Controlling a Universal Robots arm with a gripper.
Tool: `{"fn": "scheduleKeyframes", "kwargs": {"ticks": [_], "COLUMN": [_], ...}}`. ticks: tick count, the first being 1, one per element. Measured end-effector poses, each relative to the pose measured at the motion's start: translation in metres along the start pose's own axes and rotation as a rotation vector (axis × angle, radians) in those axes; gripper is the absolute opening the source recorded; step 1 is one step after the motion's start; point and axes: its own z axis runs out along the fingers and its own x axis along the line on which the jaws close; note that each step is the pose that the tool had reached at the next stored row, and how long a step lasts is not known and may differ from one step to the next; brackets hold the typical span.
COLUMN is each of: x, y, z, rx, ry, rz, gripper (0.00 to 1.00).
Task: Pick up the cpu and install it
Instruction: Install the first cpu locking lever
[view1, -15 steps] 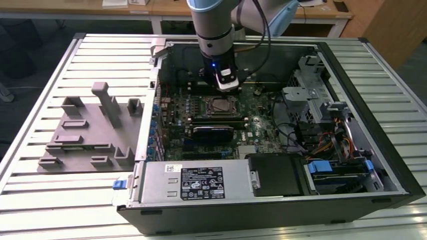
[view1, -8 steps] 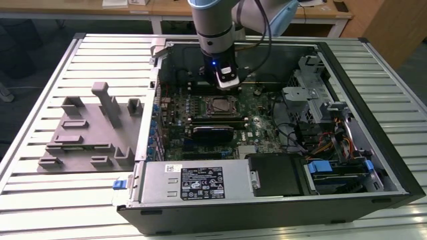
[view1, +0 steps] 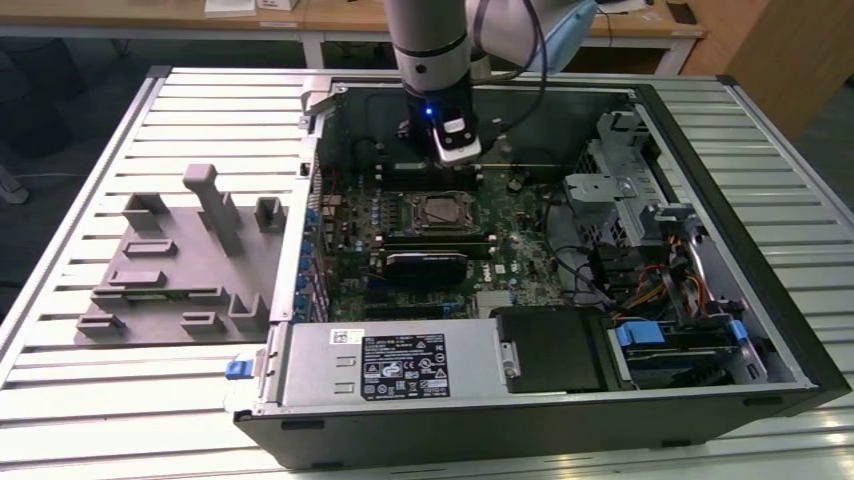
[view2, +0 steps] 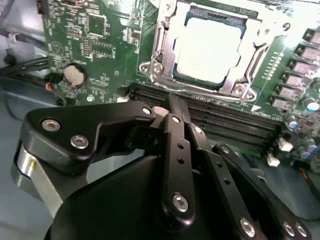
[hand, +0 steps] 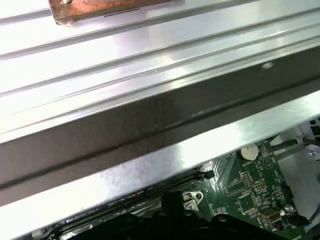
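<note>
the cpu (view2: 207, 47) sits flat in the motherboard socket (view2: 165, 60), silvery top up, inside the metal frame; in the exterior view it lies mid-board (view1: 437, 211). the gripper (view2: 175, 107) hovers just beside it over the memory slots (view2: 225, 120), fingers pressed together on nothing. a white label (view1: 407, 367) on the power supply (view1: 387, 365) carries print too small to read.

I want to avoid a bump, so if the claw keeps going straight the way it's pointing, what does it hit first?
Most likely the long black memory slots on the green circuit board, just beside the socket holding the silvery chip. The claw points down at that strip, though depth is hard to judge.
</note>
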Motion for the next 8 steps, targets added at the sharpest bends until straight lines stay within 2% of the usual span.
{"fn": "scheduleKeyframes", "kwargs": {"ticks": [8], "x": [-0.0003], "y": [0.0004], "z": [-0.002], "rx": [-0.0001], "ry": [0.0], "rz": [0.0], "gripper": [0.11]}}
